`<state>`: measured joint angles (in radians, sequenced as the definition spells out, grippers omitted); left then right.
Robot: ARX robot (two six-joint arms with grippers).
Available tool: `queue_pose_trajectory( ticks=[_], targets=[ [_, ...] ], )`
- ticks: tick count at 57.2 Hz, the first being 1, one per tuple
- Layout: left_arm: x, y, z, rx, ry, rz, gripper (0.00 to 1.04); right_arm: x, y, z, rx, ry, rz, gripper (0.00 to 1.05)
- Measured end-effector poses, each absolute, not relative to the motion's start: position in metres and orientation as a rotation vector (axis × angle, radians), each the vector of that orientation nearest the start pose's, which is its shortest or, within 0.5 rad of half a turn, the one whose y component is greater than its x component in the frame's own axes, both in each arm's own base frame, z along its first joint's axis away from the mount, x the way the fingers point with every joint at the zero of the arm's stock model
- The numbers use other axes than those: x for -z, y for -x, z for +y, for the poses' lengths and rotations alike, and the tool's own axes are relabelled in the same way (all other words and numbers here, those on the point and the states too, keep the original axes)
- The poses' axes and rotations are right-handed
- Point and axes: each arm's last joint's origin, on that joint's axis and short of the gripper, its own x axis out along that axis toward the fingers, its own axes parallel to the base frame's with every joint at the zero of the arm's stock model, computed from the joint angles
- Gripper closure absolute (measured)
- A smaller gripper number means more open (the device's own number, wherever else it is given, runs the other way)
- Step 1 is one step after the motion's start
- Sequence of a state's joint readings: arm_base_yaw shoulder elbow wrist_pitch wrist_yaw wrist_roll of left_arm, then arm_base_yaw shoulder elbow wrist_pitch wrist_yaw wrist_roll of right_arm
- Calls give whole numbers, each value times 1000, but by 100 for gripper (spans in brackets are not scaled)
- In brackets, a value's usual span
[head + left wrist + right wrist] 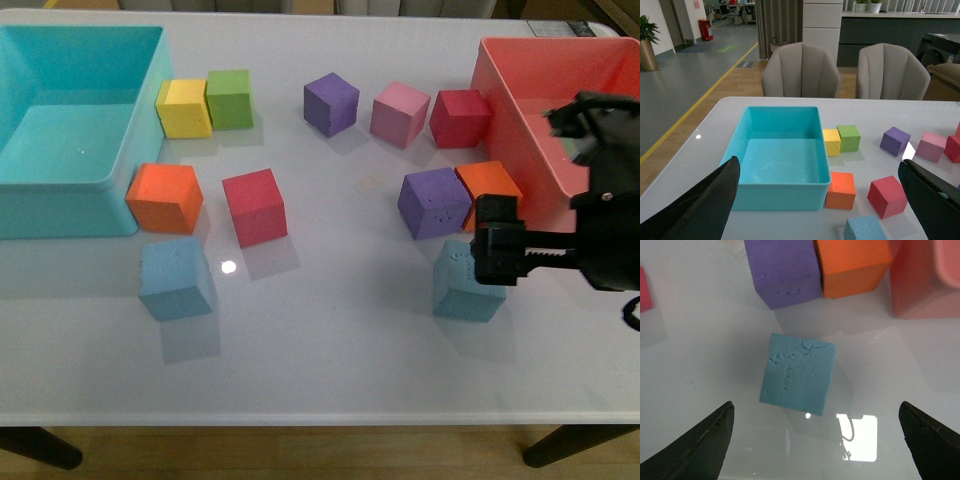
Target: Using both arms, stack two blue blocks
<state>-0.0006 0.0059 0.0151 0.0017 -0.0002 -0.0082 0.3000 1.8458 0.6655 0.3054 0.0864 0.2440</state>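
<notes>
Two sky-blue foam blocks lie on the white table. One blue block (176, 278) is at the front left and also shows low in the left wrist view (864, 229). The other blue block (462, 285) is at the front right, with dented faces in the right wrist view (797, 374). My right gripper (495, 253) hovers just above it, open and empty, its fingers (710, 445) wide on either side. My left gripper (817, 162) is open and empty, above the table short of the left block. The left arm is out of the front view.
A teal bin (60, 215) stands at the back left and a red bin (520, 130) at the back right. An orange cube (165, 197) and a red cube (255, 206) lie behind the left block. A purple cube (433, 203) and an orange cube (490, 182) lie behind the right block.
</notes>
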Motion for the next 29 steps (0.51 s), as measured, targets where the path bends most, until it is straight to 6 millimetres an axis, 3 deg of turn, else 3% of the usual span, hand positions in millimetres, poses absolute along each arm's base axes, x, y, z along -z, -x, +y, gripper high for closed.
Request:
queue_pose_trajectory(
  ticks=[10,29],
  targets=[
    [-168,-97,0,0,8,-11,9,-53,-302,100,-57,-84,947,9],
    [-168,-97,0,0,8,-11,9,-35,-319,107,-29,-116,994,9]
  ],
)
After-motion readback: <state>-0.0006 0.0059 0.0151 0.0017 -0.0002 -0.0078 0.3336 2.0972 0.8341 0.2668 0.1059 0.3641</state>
